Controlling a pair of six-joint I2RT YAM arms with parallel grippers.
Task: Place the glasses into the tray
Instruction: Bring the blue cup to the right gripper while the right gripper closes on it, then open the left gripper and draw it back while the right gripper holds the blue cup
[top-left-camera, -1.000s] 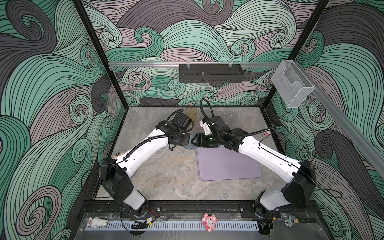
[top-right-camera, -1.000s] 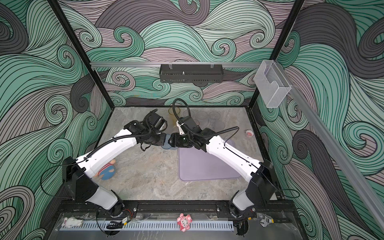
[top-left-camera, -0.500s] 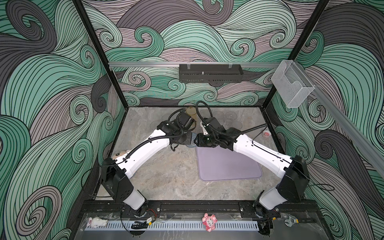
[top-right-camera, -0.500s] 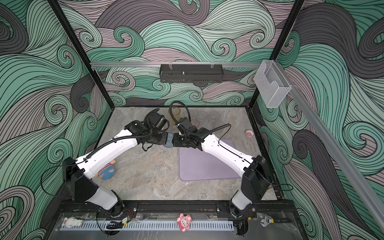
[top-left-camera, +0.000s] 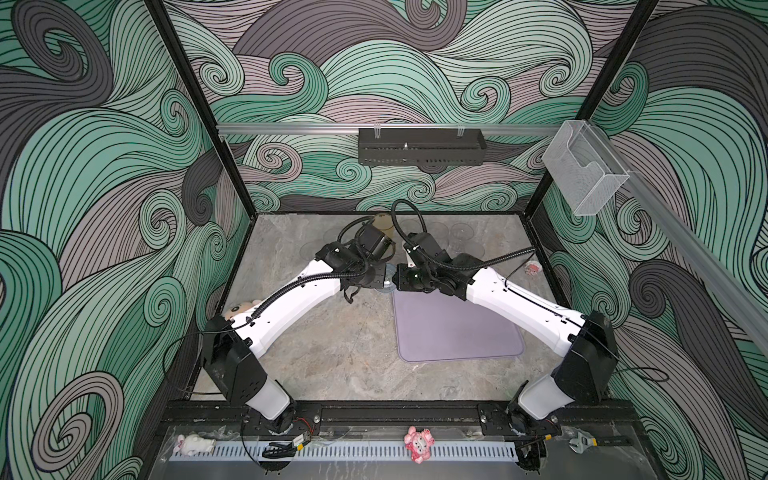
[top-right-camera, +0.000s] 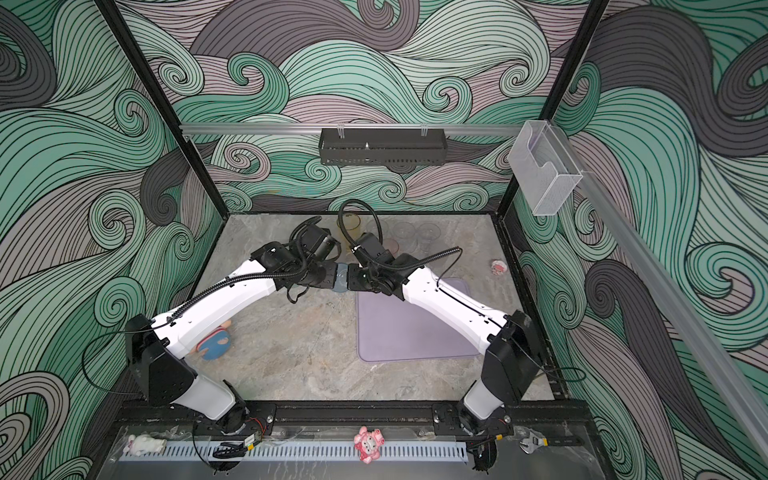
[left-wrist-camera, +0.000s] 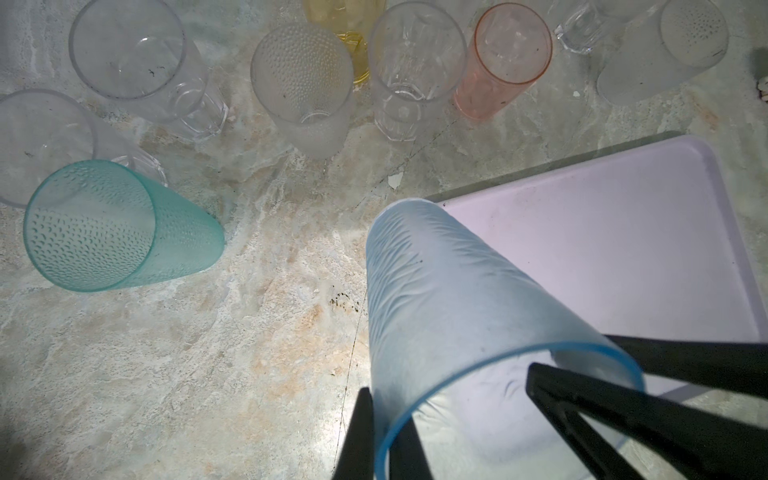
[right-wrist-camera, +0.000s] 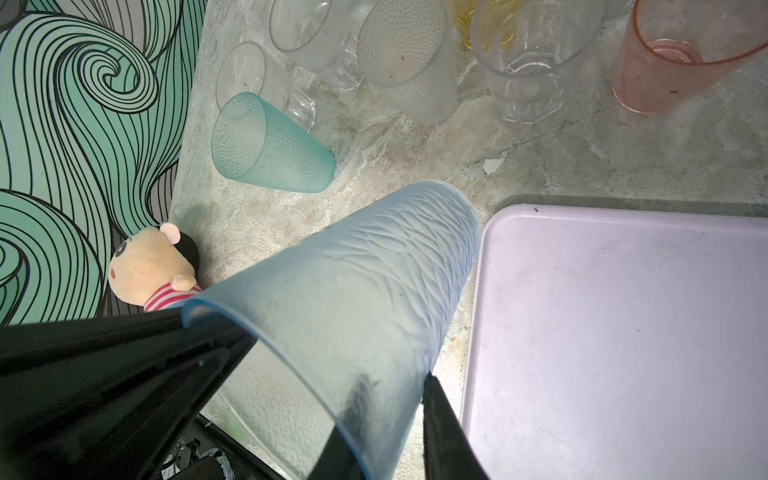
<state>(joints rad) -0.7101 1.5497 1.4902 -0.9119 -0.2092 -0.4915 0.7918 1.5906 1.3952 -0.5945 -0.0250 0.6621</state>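
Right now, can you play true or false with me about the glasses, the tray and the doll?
1. No glass is in the tray yet. True.
2. The left gripper is open. False: it is shut on the rim of the blue glass.
3. The right gripper has the blue glass's rim between its fingers. True.
4. The doll lies in the tray. False: it lies on the table, beside the wall.
5. The pink glass is on the table, outside the tray. True.
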